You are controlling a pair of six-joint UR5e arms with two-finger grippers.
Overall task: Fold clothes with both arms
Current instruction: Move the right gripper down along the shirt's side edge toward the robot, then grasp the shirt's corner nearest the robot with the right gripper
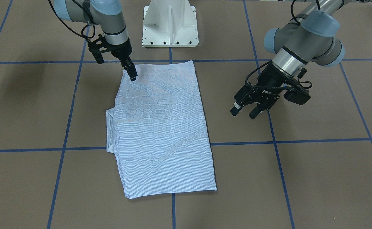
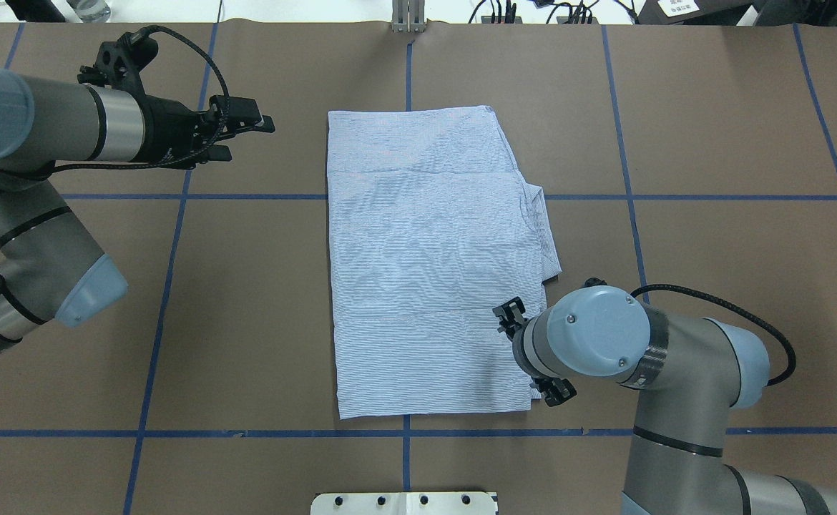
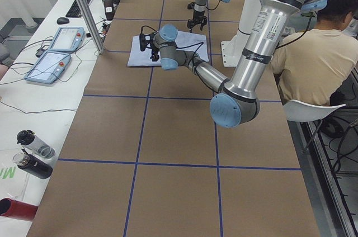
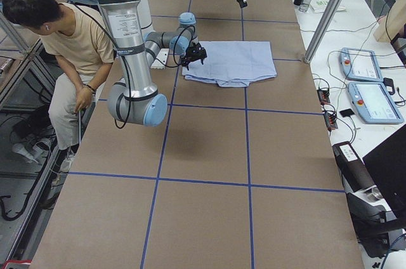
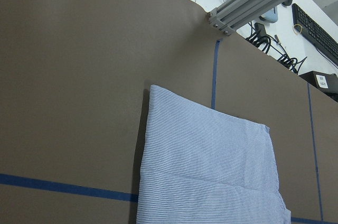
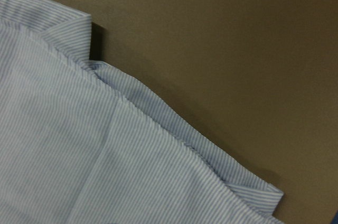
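The light blue striped shirt (image 1: 163, 127) is being shown lying flat on the brown table (image 1: 300, 178), folded into a long rectangle. One short edge is just in front of the white pedestal (image 1: 170, 25), and its length is being laid straight away from the pedestal. The collar (image 1: 110, 130) is being shown poking out from the long edge on the pedestal's right-arm side, about halfway along. The right gripper (image 1: 132, 75) is being held pointing down at the shirt corner nearest the pedestal on that same side, with its tip a little above the cloth. Its fingers are being seen only as one narrow black shape in the front-facing view and are being shown on either side of the wrist in the overhead view. They are therefore apart and not pinching cloth. The left gripper (image 1: 244, 112) is being held above the table on the pedestal's other side, farther from the pedestal than the right one and well apart from the shirt. Its fingers (image 1: 235, 109) are being kept spread apart with nothing between them. In the side views a seated person (image 4: 70, 40) is being shown behind the pedestal, off the table.
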